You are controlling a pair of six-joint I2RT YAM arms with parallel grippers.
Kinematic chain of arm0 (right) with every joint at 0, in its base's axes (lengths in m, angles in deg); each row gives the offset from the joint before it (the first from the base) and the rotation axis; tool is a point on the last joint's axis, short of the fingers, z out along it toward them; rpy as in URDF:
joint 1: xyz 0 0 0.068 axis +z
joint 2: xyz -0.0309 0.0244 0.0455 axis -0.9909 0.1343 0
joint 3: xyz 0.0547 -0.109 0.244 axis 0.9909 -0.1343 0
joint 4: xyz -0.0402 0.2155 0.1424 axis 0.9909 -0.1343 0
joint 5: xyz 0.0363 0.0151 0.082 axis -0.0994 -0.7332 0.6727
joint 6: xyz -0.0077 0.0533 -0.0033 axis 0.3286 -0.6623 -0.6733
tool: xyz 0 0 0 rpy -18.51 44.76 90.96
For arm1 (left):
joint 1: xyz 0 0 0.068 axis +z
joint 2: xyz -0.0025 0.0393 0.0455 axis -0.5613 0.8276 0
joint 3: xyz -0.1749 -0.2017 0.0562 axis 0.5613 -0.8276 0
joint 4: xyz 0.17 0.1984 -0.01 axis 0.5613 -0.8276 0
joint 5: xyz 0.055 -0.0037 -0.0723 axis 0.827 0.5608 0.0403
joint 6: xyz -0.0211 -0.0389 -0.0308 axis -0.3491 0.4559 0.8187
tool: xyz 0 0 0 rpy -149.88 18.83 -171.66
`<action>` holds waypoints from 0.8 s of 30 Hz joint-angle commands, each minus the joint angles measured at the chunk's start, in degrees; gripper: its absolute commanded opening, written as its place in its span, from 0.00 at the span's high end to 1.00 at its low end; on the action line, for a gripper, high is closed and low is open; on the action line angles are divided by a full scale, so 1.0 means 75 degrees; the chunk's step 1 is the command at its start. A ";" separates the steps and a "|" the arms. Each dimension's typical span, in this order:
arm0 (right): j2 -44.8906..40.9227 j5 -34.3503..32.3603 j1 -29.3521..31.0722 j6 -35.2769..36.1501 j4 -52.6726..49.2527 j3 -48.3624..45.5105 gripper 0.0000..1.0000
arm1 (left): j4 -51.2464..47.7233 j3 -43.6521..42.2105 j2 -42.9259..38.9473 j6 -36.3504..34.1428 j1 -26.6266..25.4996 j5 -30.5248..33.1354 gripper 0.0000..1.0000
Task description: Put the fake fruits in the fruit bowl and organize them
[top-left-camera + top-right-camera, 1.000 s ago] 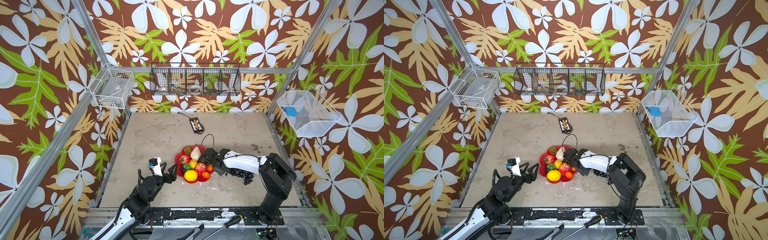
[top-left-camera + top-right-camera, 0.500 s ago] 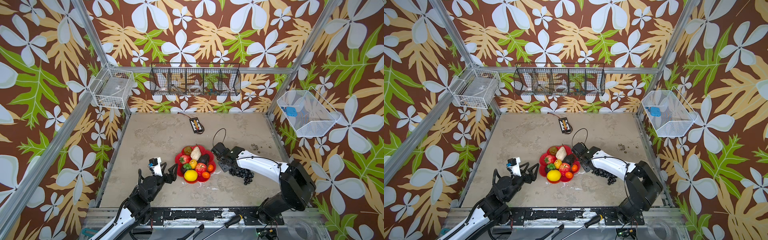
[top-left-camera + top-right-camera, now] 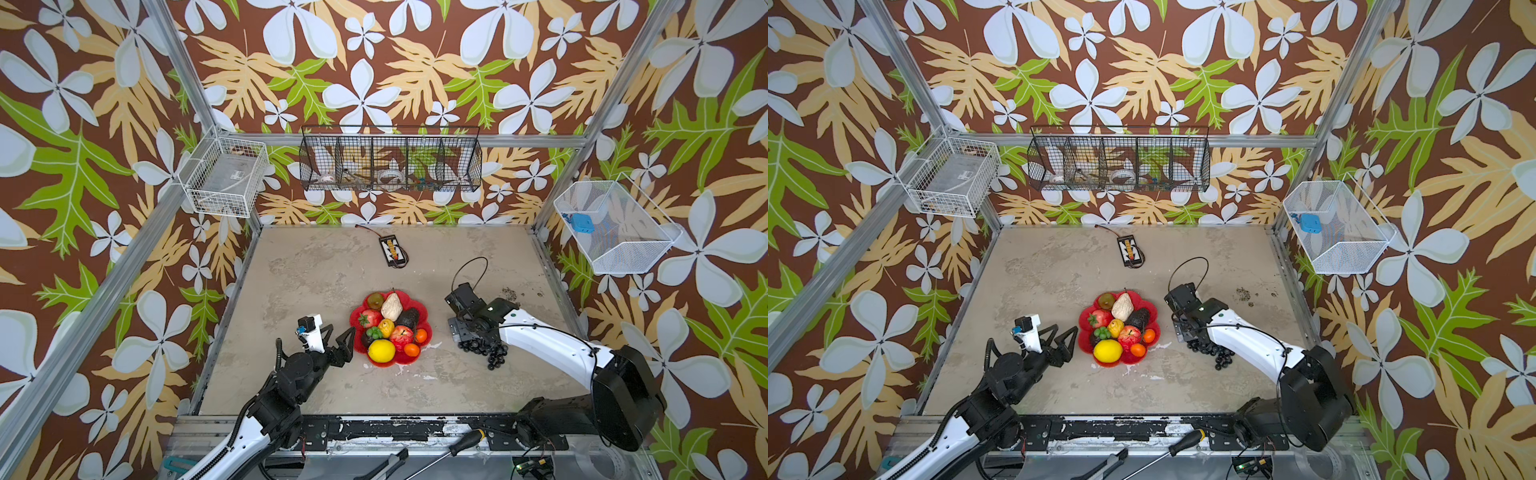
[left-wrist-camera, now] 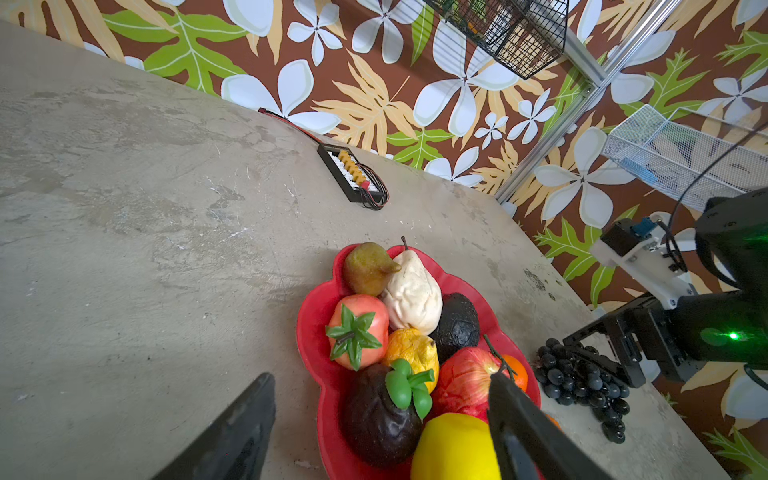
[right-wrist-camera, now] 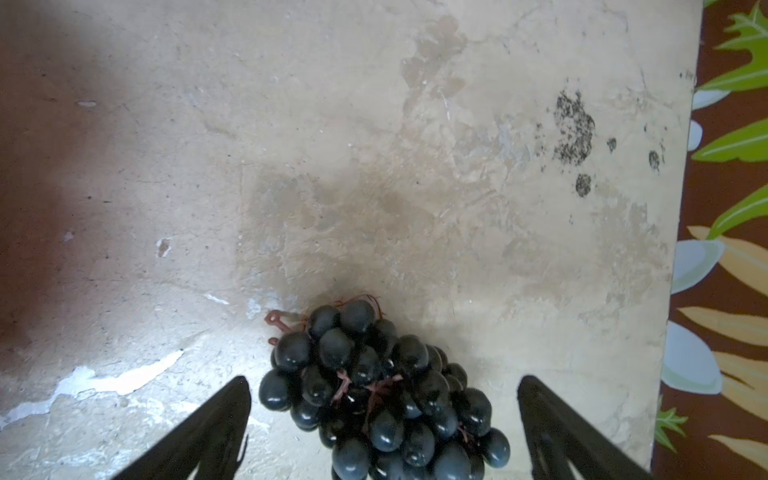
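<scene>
The red flower-shaped fruit bowl sits mid-table. In it lie a lemon, an apple, two oranges, an avocado, a beige pear and a tomato. A dark grape bunch lies on the table right of the bowl. My right gripper hangs open over it, a finger on each side, not touching. At the bowl's left edge my left gripper is open and empty.
A small black device with a cable lies near the back wall. Wire baskets hang on the back wall, the left wall and the right wall. A screwdriver rests on the front rail.
My right gripper drew back from the bowl's right side to above the grape bunch, and its jaws widened. The left arm has not moved.
</scene>
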 commanded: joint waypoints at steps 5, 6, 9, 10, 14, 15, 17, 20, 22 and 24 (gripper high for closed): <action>-0.0273 0.0644 -0.0421 -0.0271 0.0430 -0.0397 0.00 | 0.0124 0.0025 0.0057 0.0080 0.0010 -0.0045 0.19; -0.0259 0.0704 -0.0423 -0.0265 0.0425 -0.0397 0.01 | 0.0136 0.0025 0.0069 0.0084 0.0010 -0.0045 0.19; -0.0100 0.0602 -0.0417 -0.0295 0.0393 -0.0397 0.00 | 0.0144 0.0025 0.0096 0.0088 0.0010 -0.0067 0.19; -0.0012 0.0512 -0.0399 -0.0319 0.0383 -0.0396 0.00 | 0.0159 0.0025 0.0096 0.0089 0.0010 -0.0057 0.19; 0.0315 0.0304 -0.0089 -0.0400 0.0348 -0.0268 0.00 | 0.0176 0.0013 0.0118 0.0089 0.0010 -0.0058 0.19; 0.0337 0.0290 -0.0044 -0.0432 0.0380 -0.0285 0.00 | 0.0183 0.0013 0.0119 0.0089 0.0010 -0.0063 0.19; 0.0352 0.0407 -0.0036 -0.0459 0.0504 -0.0355 0.00 | 0.0177 0.0013 0.0119 0.0089 0.0010 -0.0044 0.19; 0.0335 0.0398 -0.0030 -0.0581 0.0670 -0.0493 0.00 | 0.0188 0.0013 0.0119 0.0092 0.0010 -0.0063 0.19; 0.0352 0.0264 -0.0010 -0.0673 0.0679 -0.0520 0.00 | 0.0191 0.0013 0.0119 0.0087 0.0010 -0.0062 0.19; 0.0364 0.0076 0.0133 -0.0708 0.0641 -0.0514 0.00 | 0.0185 0.0013 0.0118 0.0089 0.0010 -0.0058 0.19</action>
